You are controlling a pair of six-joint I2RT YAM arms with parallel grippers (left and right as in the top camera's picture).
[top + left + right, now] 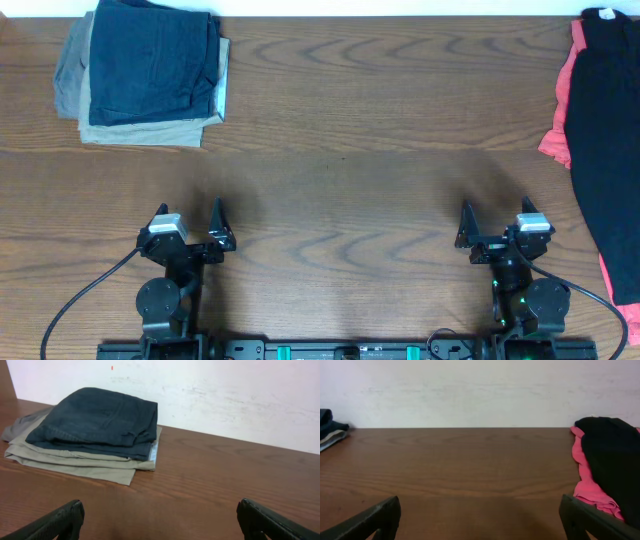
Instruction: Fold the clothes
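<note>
1. We are finding the navy shorts (152, 62) lying folded on top of the khaki trousers (150, 132) at the far left corner of the table (340, 180), well apart from both arms.
2. We are judging that this fold is finished. The step in hand looks like reaching for the black garment with the coral edge (605, 150), which is lying unfolded along the right side of the table.
3. To do that well, we are advising the right arm to approach low and pinch a single layer at the near hem, not a bunched handful. It should then draw the cloth onto the bare middle before spreading it flat. The left arm should be taking the opposite corner so the fabric is not twisting.
4. We are reading the left fingers (62, 521) as spread wide and holding nothing, hovering over bare wood and facing the stack.
5. The right fingers (377, 519) are likewise standing apart and empty, pointing across the table with the black garment off to their right.
6. Both arms are sitting tucked close to their bases at the near edge, mirroring each other.
</note>
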